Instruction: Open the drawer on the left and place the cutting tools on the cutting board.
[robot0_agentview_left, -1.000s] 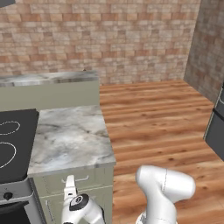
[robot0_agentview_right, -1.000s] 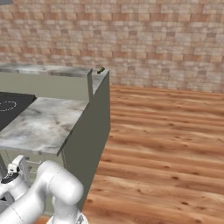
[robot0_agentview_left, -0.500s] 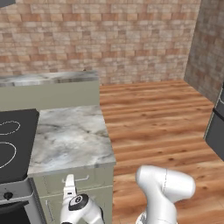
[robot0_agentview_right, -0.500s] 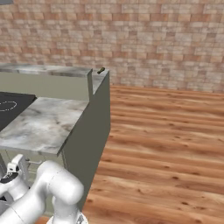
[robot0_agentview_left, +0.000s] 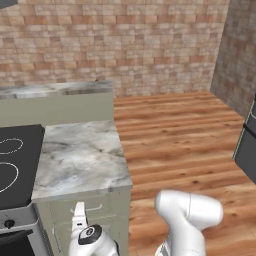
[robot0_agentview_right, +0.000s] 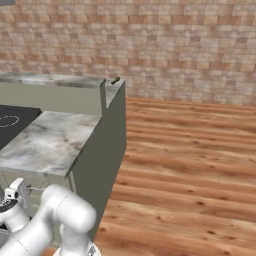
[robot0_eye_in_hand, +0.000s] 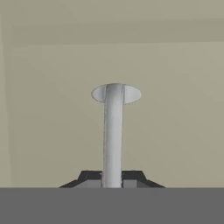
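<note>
The drawer (robot0_eye_in_hand: 175, 109) is a sage-green front under the marble counter (robot0_agentview_left: 80, 155), and it has just begun to slide open. In the hand view its silver bar handle (robot0_eye_in_hand: 113, 131) runs up from between my dark fingertips. My gripper (robot0_eye_in_hand: 112, 178) is shut on that bar. From the base views the gripper (robot0_agentview_left: 79, 214) (robot0_agentview_right: 22, 189) is low against the drawer front (robot0_agentview_left: 107, 204), just below the counter's edge. The cutting tools and the cutting board are out of view.
A black cooktop (robot0_agentview_left: 12, 160) lies left of the marble counter, with an oven knob (robot0_agentview_left: 8, 223) below it. A raised green back counter (robot0_agentview_left: 55, 95) carries a small dark object (robot0_agentview_right: 115, 80) at its corner. Open wooden floor (robot0_agentview_left: 180, 135) spreads to the right.
The fingers have closed on the handle bar. The arm has moved back a little, pulling the handle out, and the base has stayed where it was.
</note>
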